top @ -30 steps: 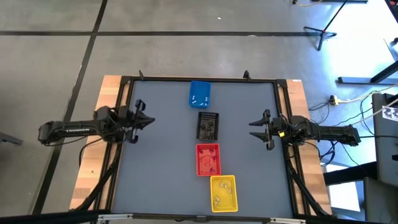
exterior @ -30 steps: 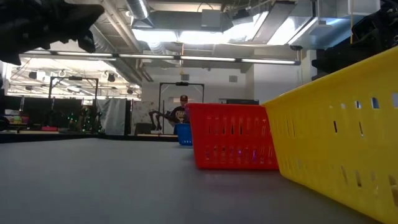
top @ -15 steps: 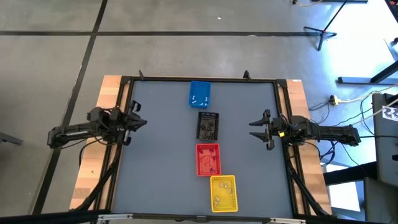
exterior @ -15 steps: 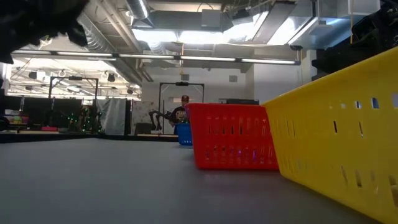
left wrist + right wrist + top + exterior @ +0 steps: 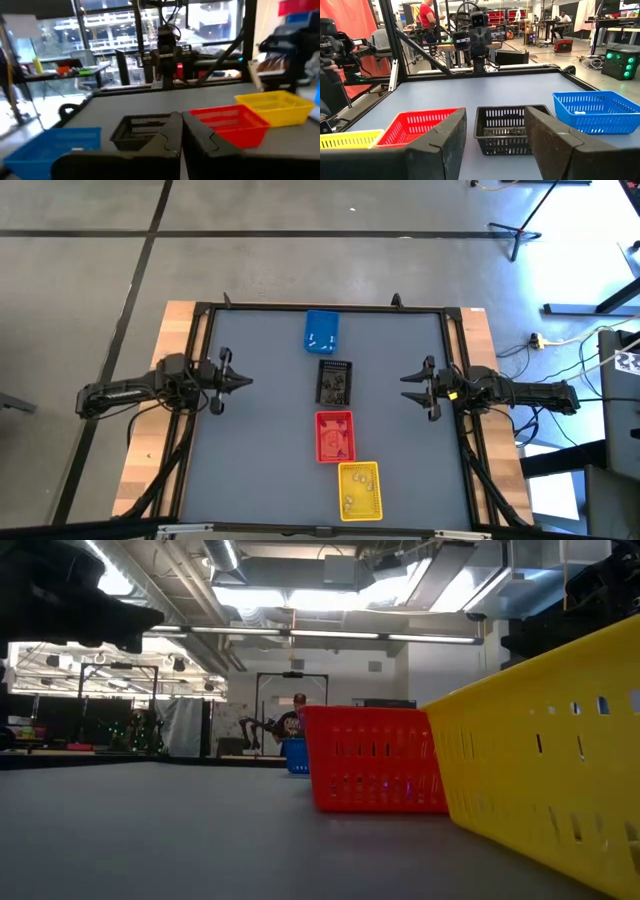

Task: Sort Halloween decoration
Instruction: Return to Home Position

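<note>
Left claw (image 5: 243,380) first: its two dark fingers are pressed together w/ nothing between them afaict, and it hangs over the grey table mat (image 5: 260,470) near its own side edge. Right claw (image 5: 405,388) sits opposite, fingers about half open, also holding nothing, near the other side edge. They point inward at each other.

Dead ahead of both claws, roughly midway btw them, is the black slotted plastic tray (image 5: 334,366). The rest of the row runs crosswise to the claws. The blue slotted plastic tray (image 5: 312,320) is just beside the black one on one side and the red slotted plastic tray (image 5: 334,420) on the other. The yellow slotted plastic tray (image 5: 375,490) comes right after red, farthest from both claws.

The tiny Halloween decoration pieces (image 5: 334,387) are all down in the trays: dark bits in black, a few white ones in blue, a few in red, pale ones in yellow. I can't spot a loose one on the mat, so imo the sorting's prob done and the arms are just parking.

Handling-wise, my guess is small moulded plastic: super light, stiff, maybe w/ thin bits that could bend or snag in the tray slots, and prob a bit slick. I'd pinch across the chunky middle w/ a light squeeze. I'd also come straight down so the fingers clear the tray walls.
</note>
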